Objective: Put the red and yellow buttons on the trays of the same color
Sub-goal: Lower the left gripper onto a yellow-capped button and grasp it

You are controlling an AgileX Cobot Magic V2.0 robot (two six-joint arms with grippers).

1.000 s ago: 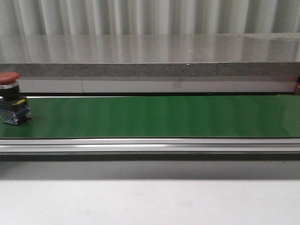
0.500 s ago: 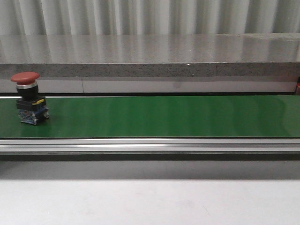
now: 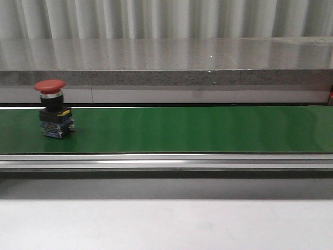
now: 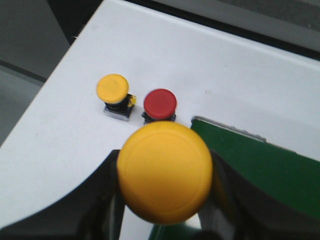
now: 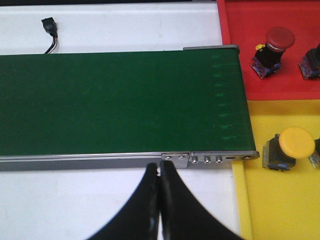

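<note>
A: What stands on the belt?
B: A red button (image 3: 50, 86) with a domed mushroom cap, a black collar and a blue-and-yellow contact block beneath. It sits upright near the left end of the smooth green belt (image 3: 197, 129), which runs in a ribbed metal frame.

A: And the left gripper (image 4: 165, 220)?
B: Its black fingers are clamped on a yellow button (image 4: 165, 172); the round, matte cap fills the left wrist view. Beyond it, on the white table (image 4: 200, 65), a smaller yellow button (image 4: 112, 88) and another red one (image 4: 160, 103) stand side by side, just off the belt's corner.

A: The right gripper (image 5: 159, 172)?
B: Its fingers are pressed together with nothing between them, hanging over the near rail of the belt.

A: The trays?
B: At the belt's end a red tray (image 5: 280, 15) holds a red-capped button (image 5: 272, 47) lying tilted; the adjoining yellow tray (image 5: 270, 210) holds a yellow-capped one (image 5: 290, 147) on its side. Both trays look like glossy plastic.
</note>
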